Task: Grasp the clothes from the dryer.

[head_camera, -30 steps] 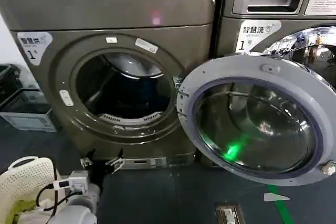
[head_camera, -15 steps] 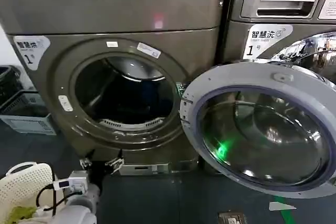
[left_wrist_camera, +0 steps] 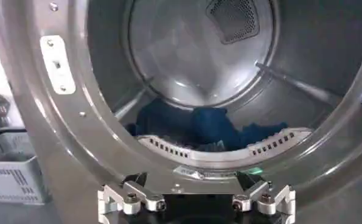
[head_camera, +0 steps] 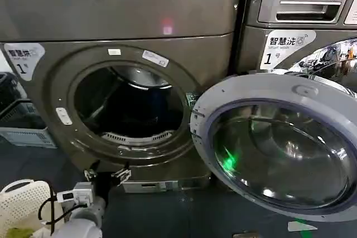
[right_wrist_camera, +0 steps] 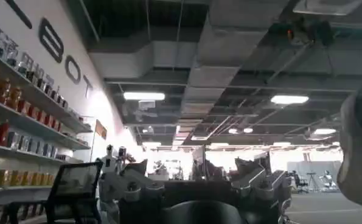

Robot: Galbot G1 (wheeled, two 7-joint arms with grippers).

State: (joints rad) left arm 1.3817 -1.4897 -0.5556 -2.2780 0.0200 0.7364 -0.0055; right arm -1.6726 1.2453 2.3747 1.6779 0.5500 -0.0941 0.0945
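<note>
The dryer (head_camera: pixel 122 15) is a bronze-grey front loader with a pink light and a white "1" sticker (head_camera: pixel 22 59). Its grey-rimmed glass door (head_camera: pixel 279 149) is swung wide open to the right. The clothes (left_wrist_camera: pixel 199 125), dark navy fabric, lie in a low heap at the bottom of the drum, just behind the perforated lip. My left gripper (head_camera: pixel 106 174) (left_wrist_camera: pixel 196 201) hangs open just below and in front of the porthole rim, holding nothing. My right gripper (right_wrist_camera: pixel 190 182) is open and points up at the room's ceiling, away from the machine.
The silver-panelled LG machine (head_camera: pixel 301 4) stands right of the dryer, partly behind the open door. Grey crates (head_camera: pixel 22 132) sit on the floor at the left. A white perforated basket (head_camera: pixel 22 199) is at the bottom left beside my left arm.
The head view has drawn closer: the dryer and its door look larger and sit lower in the picture. My left gripper keeps its place under the porthole.
</note>
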